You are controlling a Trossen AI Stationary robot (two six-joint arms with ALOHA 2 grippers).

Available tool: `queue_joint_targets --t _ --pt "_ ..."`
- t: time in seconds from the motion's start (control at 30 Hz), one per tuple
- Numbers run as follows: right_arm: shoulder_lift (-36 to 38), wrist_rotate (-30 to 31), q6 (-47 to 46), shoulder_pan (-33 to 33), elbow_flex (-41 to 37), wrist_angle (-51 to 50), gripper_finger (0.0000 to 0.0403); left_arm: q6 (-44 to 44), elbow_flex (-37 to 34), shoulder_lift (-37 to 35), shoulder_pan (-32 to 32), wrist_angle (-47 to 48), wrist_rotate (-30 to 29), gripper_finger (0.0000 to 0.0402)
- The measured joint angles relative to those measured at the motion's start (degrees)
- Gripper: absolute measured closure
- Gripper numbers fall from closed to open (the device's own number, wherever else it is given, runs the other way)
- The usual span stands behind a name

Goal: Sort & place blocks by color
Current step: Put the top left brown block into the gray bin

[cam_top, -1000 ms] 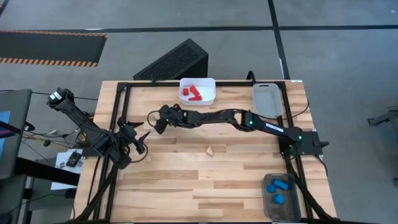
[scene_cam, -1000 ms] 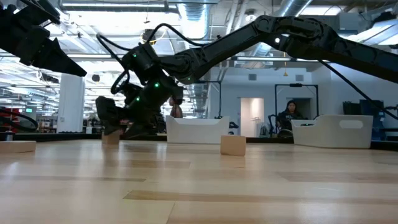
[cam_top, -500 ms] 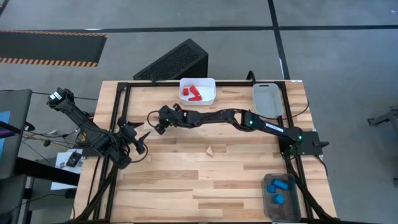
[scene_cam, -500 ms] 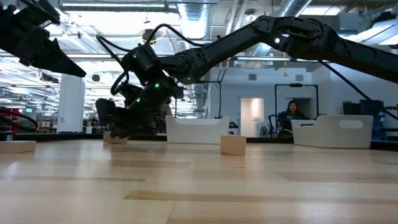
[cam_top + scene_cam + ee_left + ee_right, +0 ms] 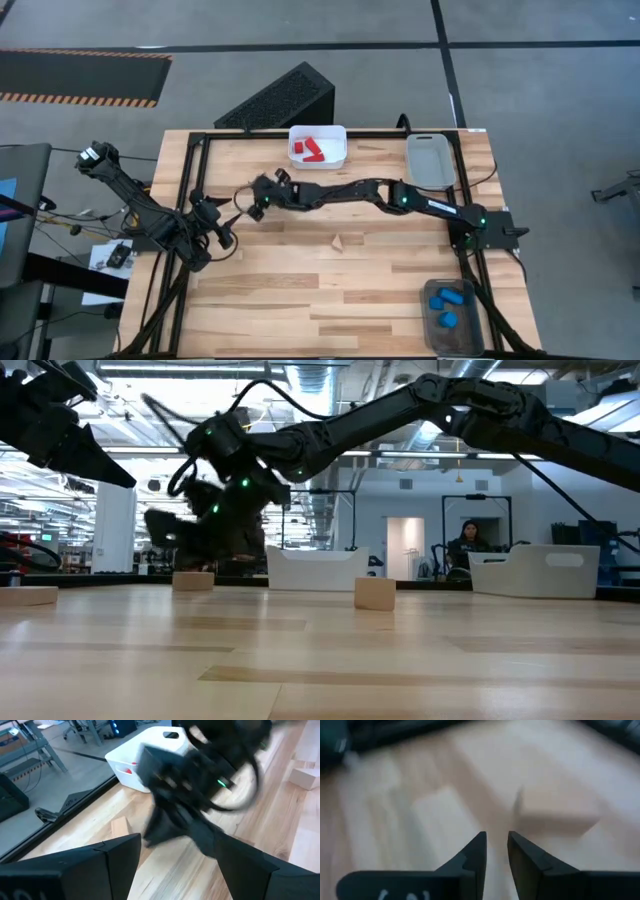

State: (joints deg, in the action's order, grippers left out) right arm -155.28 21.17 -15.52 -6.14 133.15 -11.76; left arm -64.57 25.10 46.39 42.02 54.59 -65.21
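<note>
My right gripper hangs above the table's far left part, just over a pale wood block that lies flat on the table. In the right wrist view its fingers stand almost together with nothing between them, and the block lies beyond them. My left gripper waits open nearby at the left, pointing at the right gripper and the block. A wood wedge rests mid-table. Red blocks lie in the white bin.
A grey bin stands at the far right. A clear bin at the near right holds blue blocks. In the low view, another wood block lies at the far left. A person sits in the room beyond the table.
My right gripper has nearly closed its fingers, which stood open around the pale wood block, and now hangs above it. The block has stayed on the table.
</note>
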Motion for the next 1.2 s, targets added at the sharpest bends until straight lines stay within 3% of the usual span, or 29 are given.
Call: queue_joint_targets --t 0.1,0.23,0.47,1.2 --pt "0.31 -1.92 -0.38 -1.94 1.69 3.32 0.0311 -0.29 0.00 -0.01 0.00 0.03 -0.51 0.0162" --pt "0.15 -9.34 -6.39 -4.95 1.29 5.55 0.0342 -0.66 0.00 0.00 -0.02 -0.04 -1.86 0.0162" --pt "-0.72 -10.72 -7.97 -5.74 1.26 7.87 0.0387 -0.78 0.00 0.00 -0.02 -0.02 -3.50 0.0162" --pt "-0.55 -14.89 -11.92 -5.89 1.37 -0.73 0.0392 -0.70 0.00 0.00 -1.42 -0.02 -4.17 0.0162"
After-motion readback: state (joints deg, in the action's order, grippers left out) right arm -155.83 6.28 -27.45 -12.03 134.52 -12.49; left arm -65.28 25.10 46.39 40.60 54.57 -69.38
